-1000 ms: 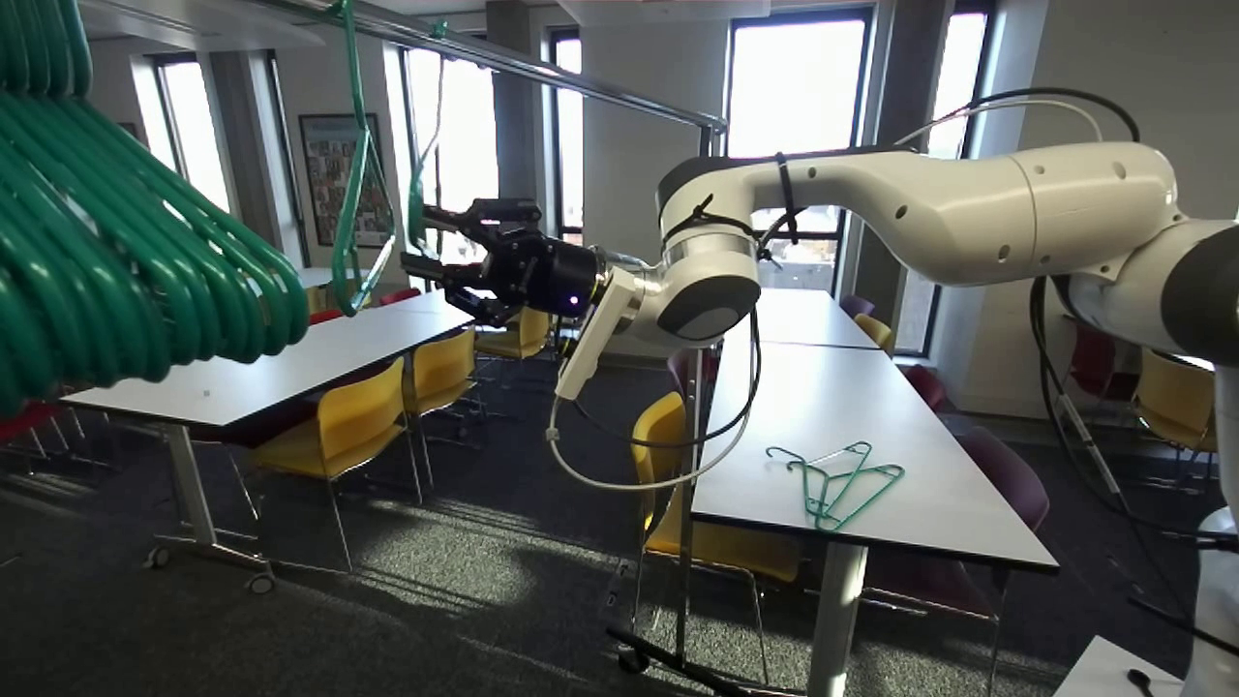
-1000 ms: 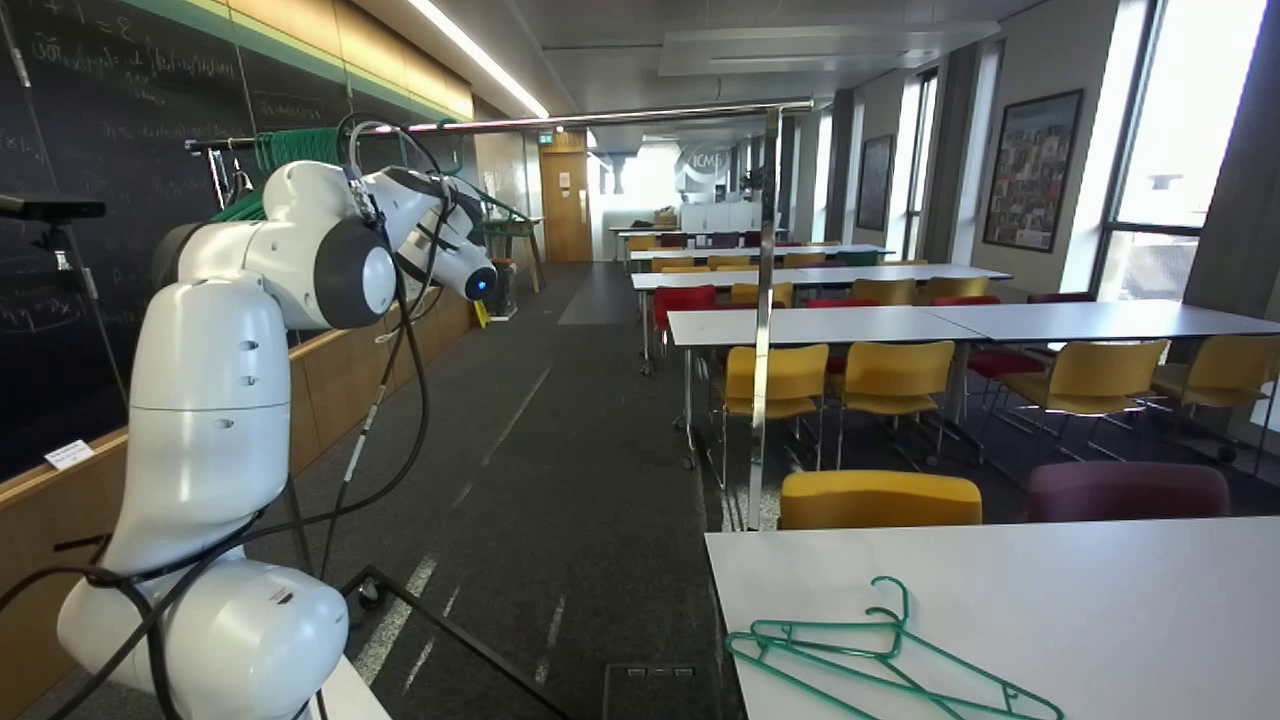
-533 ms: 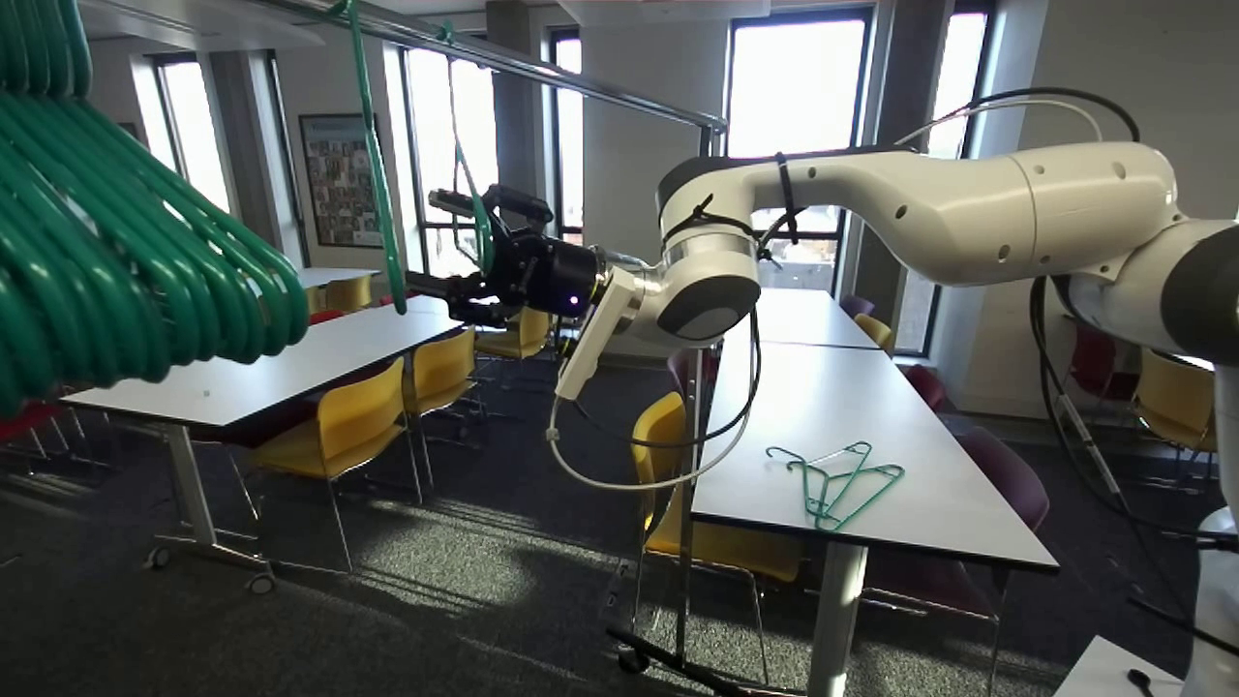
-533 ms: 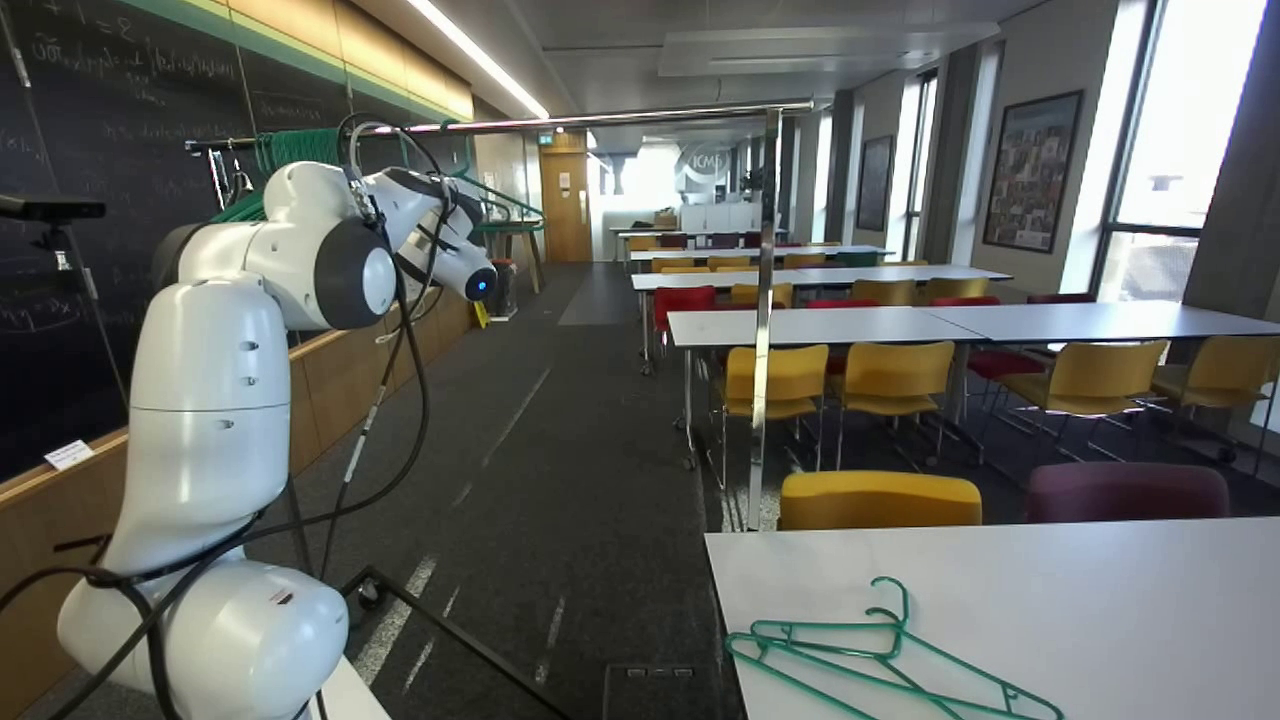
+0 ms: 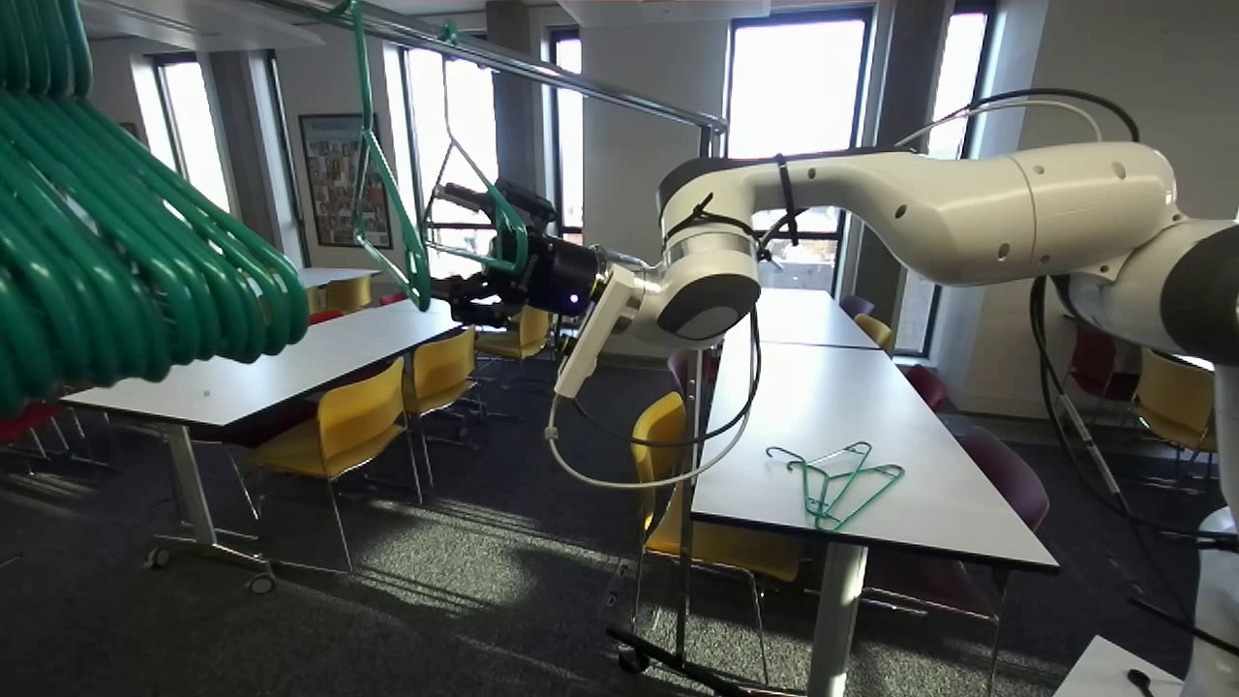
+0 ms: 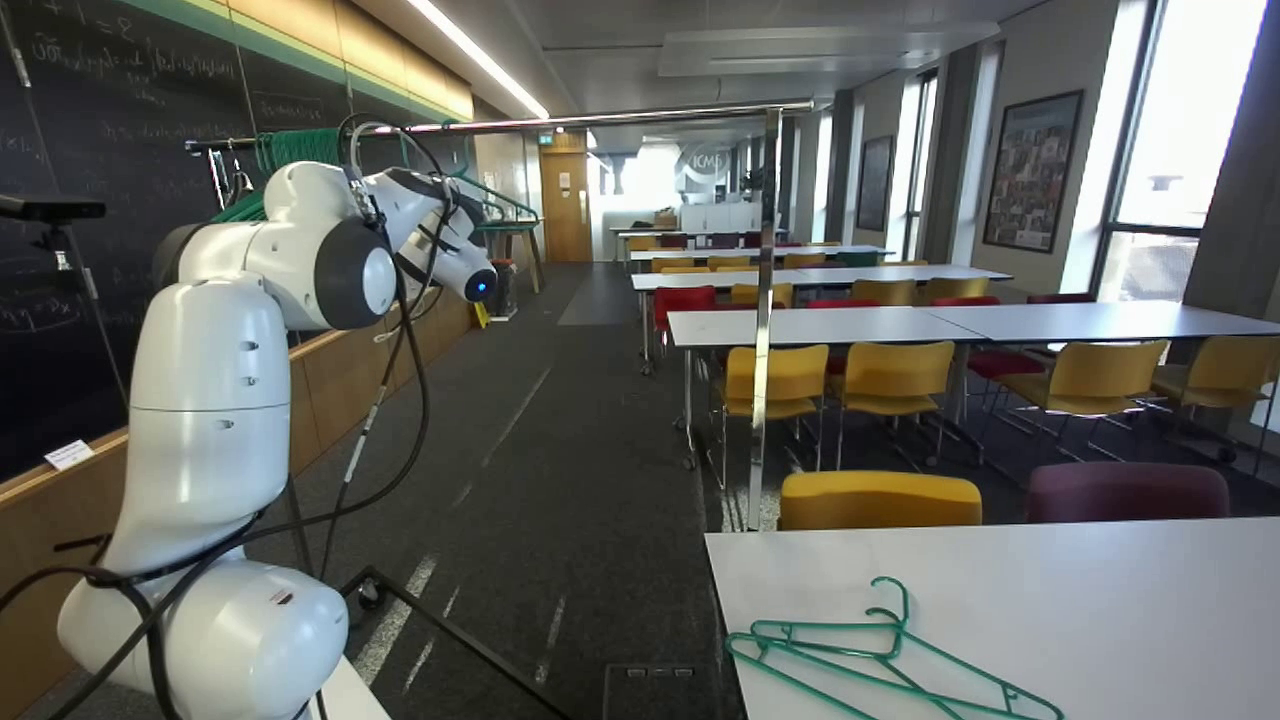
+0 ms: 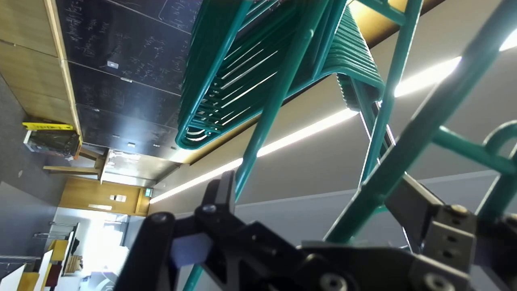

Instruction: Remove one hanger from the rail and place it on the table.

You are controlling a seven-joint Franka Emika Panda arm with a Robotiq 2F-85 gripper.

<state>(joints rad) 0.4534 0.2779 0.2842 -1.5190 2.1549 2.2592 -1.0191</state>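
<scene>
Gripper [image 5: 441, 242]: stands wider apart than a second ago, clamps nothing. Hanger [image 5: 521, 240]: swings farther across it, around or beside unclear, hooked on rail [image 5: 581, 81]. Suggests grasp not made; likely needs closing, unhooking, carrying to table [image 5: 813, 387].

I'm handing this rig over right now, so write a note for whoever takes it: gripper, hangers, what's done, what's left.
Gripper: open, no hanger gripped.
On the rail: two single hangers by the gripper, a bunch of hangers farther along.
On the white table: two overlapping hangers.
Done: those two lie on the table; whether this run put them there, I can't tell.
Left, probably: grip a single hanger, unhook it, lay it on the table.
</scene>
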